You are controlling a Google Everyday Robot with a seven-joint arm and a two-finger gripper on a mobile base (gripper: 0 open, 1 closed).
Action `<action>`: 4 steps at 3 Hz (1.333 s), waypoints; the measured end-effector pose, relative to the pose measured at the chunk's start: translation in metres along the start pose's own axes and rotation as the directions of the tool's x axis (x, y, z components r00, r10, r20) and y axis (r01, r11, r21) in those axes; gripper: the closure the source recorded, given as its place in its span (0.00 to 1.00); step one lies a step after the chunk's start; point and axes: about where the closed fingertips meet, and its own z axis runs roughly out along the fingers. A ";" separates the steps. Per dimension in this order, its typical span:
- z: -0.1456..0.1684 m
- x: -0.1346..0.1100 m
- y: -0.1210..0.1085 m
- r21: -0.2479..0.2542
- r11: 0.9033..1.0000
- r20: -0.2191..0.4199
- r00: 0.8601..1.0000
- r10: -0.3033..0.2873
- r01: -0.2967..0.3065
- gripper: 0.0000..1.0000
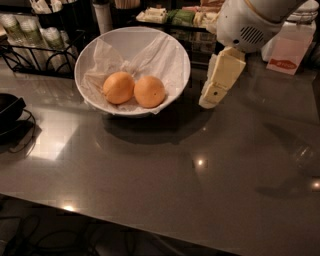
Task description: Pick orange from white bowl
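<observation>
The white bowl, lined with crumpled white paper, stands on the grey table at the back left. Two oranges lie side by side in it. The orange on the right is the deeper colour; its paler twin touches it on the left. My gripper, cream-coloured, hangs from the white arm at the upper right. It points down and left, just right of the bowl's rim and above the table. It holds nothing and touches neither the bowl nor the fruit.
A small black dish sits at the left edge. A wire rack with cups stands to the left of the bowl, with trays of packets at the back. A white bag with a red logo is at the far right.
</observation>
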 end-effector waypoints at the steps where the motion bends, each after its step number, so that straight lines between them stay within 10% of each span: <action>1: 0.000 0.000 0.000 0.000 1.000 0.000 1.000 0.000 0.000 0.00; 4: 0.034 -0.035 -0.029 0.052 0.997 0.161 0.986 0.052 -0.061 0.00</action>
